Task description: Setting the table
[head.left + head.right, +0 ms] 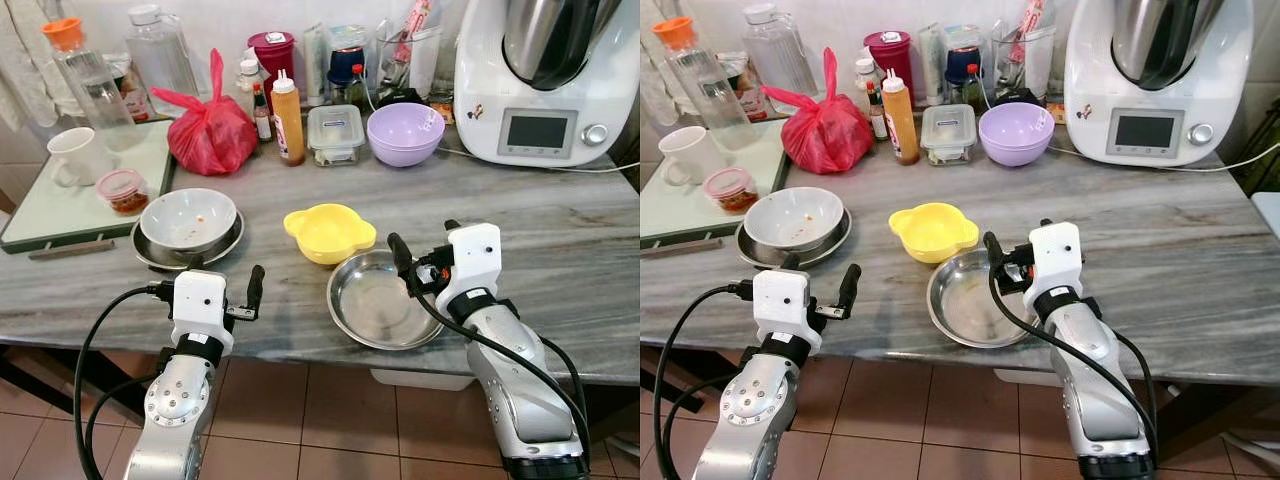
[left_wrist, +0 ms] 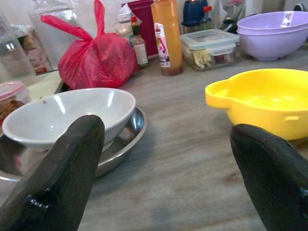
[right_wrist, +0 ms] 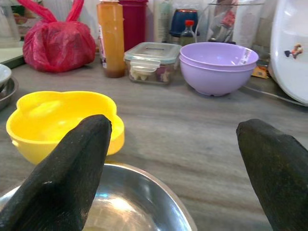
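Steel dish [image 1: 375, 300], lower centre of the frame, at the near edge of the grey bench [image 1: 560, 250]: empty, thin metal, likely light, stiff and slick; best pinched at the rim, where the right tool [image 1: 425, 248] hovers with fingers spread and nothing between them.

Yellow bowl [image 1: 328, 232], just behind the dish and touching or nearly touching it: plastic, empty, probably very light; the lobed lip offers a hold.

White bowl [image 1: 188, 218], centre left, nested in a second steel dish [image 1: 150, 256]: looks ceramic, so heavier and breakable; a few red specks inside.

Left tool [image 1: 222, 290], lower left, released and empty, near that stack.

Purple bowls [image 1: 404, 134], upper centre: two stacked, contents not visible.

Lidded clear box [image 1: 335, 133], beside them: holds food.
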